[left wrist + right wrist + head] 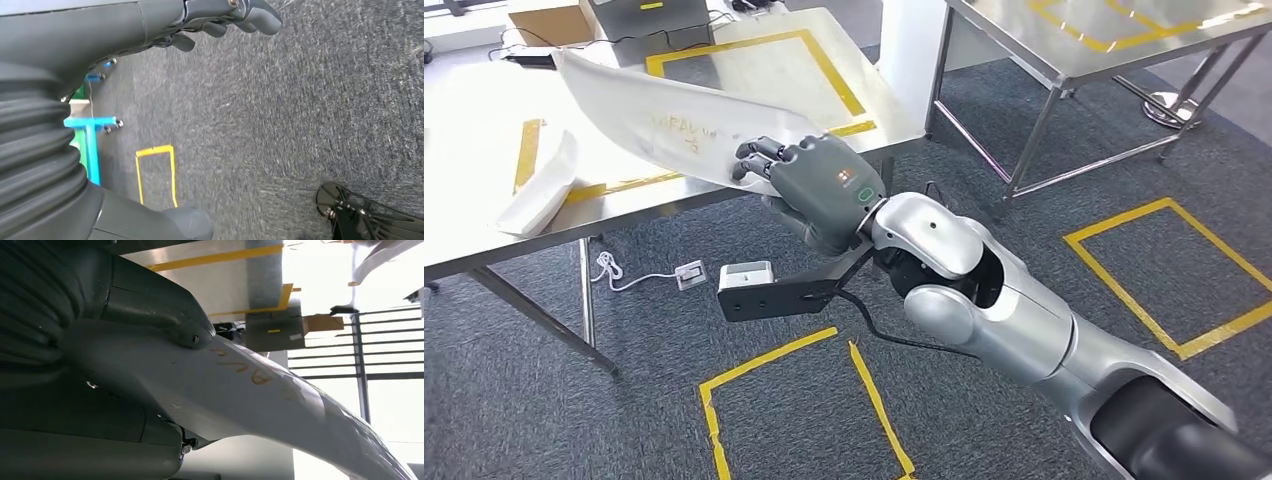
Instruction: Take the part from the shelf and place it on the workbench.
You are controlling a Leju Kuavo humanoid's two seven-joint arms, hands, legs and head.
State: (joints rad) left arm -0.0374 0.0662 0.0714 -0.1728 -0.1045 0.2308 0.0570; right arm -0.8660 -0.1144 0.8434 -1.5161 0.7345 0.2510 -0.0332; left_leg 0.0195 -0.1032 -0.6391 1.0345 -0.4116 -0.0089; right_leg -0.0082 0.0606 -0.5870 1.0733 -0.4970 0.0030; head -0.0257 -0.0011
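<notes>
One long, thin white part (659, 125) sits clamped at its near end in the right hand (819, 185), reaching far beyond it over the desk (754, 75); probably light, stiff, tip-heavy.

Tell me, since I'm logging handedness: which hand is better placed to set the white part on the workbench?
Right. The right hand already grips the white part over the workbench; the left hand hangs above the carpet.

The right hand (819, 185) grips the white part (674, 125) (faint writing on it) above the workbench (754, 75).
</notes>
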